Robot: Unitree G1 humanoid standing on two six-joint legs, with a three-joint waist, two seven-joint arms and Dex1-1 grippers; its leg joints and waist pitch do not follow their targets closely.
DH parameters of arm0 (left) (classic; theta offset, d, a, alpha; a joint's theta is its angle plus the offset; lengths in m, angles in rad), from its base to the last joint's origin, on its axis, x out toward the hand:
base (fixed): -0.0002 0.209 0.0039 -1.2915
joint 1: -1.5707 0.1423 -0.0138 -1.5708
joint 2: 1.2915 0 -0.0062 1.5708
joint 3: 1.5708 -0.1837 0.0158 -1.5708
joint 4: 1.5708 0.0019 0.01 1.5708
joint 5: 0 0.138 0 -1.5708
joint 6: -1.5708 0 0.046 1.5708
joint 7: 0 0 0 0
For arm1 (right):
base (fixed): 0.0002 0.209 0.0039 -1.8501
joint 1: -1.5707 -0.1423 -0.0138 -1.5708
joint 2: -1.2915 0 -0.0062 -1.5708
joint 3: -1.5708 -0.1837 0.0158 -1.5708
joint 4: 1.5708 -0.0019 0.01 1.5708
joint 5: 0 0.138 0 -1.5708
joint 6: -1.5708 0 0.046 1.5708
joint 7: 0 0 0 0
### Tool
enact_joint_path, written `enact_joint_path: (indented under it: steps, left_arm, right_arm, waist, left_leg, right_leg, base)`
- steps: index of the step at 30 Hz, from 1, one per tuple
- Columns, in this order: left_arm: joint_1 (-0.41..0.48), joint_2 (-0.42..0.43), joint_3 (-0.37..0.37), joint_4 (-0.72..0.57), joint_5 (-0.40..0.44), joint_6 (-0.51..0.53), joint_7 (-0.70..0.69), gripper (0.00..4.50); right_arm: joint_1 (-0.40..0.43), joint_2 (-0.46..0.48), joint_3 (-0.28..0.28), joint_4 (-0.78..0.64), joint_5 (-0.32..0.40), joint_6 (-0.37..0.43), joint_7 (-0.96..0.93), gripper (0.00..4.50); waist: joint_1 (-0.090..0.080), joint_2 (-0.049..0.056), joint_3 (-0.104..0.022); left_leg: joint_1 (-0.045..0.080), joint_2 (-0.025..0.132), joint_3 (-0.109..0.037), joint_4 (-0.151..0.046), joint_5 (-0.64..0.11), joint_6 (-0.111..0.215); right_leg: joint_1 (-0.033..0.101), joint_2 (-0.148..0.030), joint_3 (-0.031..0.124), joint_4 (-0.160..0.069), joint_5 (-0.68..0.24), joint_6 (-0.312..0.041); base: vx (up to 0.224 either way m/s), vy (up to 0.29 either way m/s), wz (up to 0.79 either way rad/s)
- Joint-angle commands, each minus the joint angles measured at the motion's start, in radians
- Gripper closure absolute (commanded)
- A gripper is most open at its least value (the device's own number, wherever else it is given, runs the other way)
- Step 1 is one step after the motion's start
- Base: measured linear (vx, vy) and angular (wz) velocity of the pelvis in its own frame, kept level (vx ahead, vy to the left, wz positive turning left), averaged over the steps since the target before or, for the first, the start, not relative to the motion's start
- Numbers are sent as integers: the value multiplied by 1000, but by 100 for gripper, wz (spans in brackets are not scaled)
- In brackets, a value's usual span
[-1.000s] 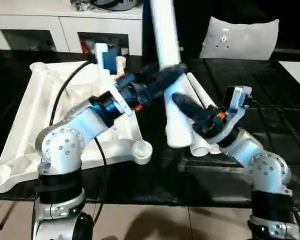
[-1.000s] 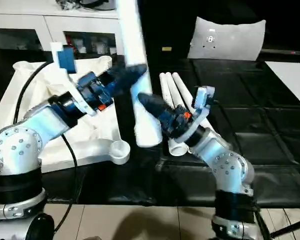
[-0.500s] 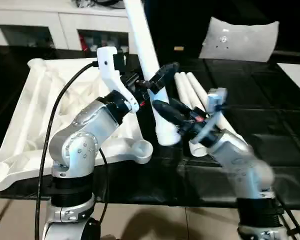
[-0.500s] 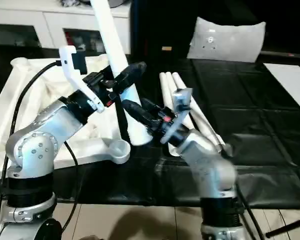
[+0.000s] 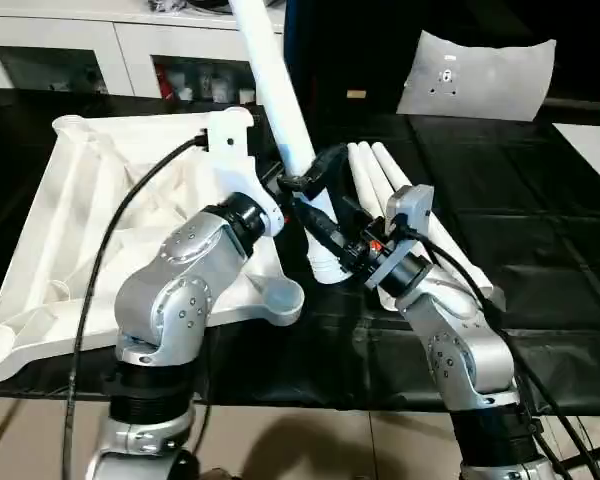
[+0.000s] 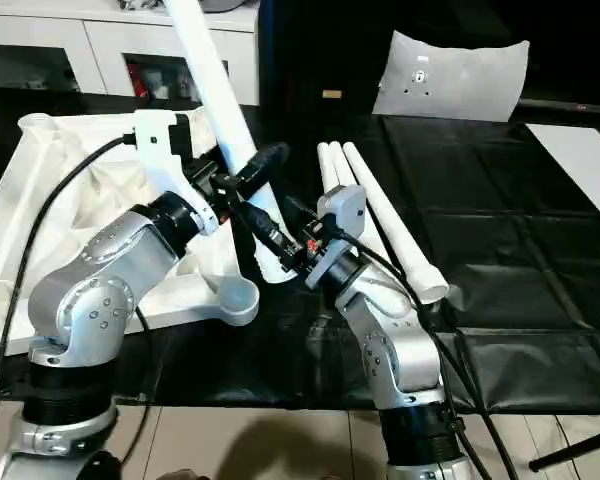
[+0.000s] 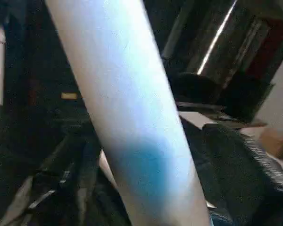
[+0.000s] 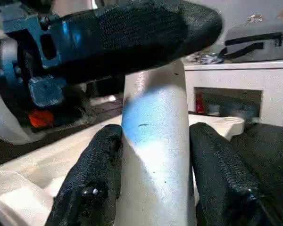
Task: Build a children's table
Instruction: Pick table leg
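A white table leg [image 5: 280, 100] is held tilted, its top leaning far and left, by the right pincer at mid-scene. The right pincer [image 8: 153, 160] is clamped on the leg's lower part — a black finger [image 8: 92, 179] is pressed to each side. The left pincer [image 5: 315, 172] is set around the leg just above, but whether it grips cannot be told. The table top [image 5: 90, 200] lies ribbed side up on the black bench [image 5: 540, 240] at left, a corner socket [image 5: 280, 297] near. Three more legs [image 5: 400, 190] lie side by side at right.
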Motion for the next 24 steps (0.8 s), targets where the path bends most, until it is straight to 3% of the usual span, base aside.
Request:
enact_joint_path:
  steps: [1,4,7,17,19,24]
  left_arm:
    - [1,9,-34,-3,36,-16,-3,112]
    - [4,22,-60,4,74,-39,-2,123]
    - [7,32,-85,6,96,-48,-9,161]
    - [15,31,-95,13,124,-53,-7,223]
    - [17,22,-84,13,109,-44,-4,231]
    - [26,-92,45,-1,-87,71,27,248]
  right_arm:
    - [-9,-4,5,9,-24,-43,-11,266]
    - [-16,-10,8,24,-32,-61,-13,266]
    - [-20,-12,11,31,-37,-71,-10,266]
    - [-30,-17,25,62,-48,-109,-2,266]
    - [-30,-17,27,67,-50,-115,-3,268]
    - [-37,-17,28,75,-50,-124,-8,268]
  waist:
    - [0,2,-71]
    - [-2,2,-70]
    - [-2,3,-69]
    - [-2,0,-69]
    - [-1,2,-70]
    - [-1,5,-70]
  left_leg:
    - [12,53,-16,-61,-86,28]
    - [12,54,-16,-62,-99,26]
    - [12,54,-16,-63,-109,23]
    - [10,52,-16,-61,-129,20]
    - [10,52,-16,-61,-124,21]
    - [8,49,-14,-58,-125,20]
  right_leg:
    - [59,-88,53,-73,-74,-161]
    - [59,-87,52,-75,-83,-159]
    - [58,-87,52,-74,-94,-162]
    - [56,-88,53,-79,-136,-156]
    - [55,-88,52,-78,-122,-161]
    - [57,-87,51,-76,-99,-186]
  base:
    - [0,0,0]
    - [0,0,0]
    - [0,0,0]
    - [0,0,0]
    - [0,0,0]
    - [0,0,0]
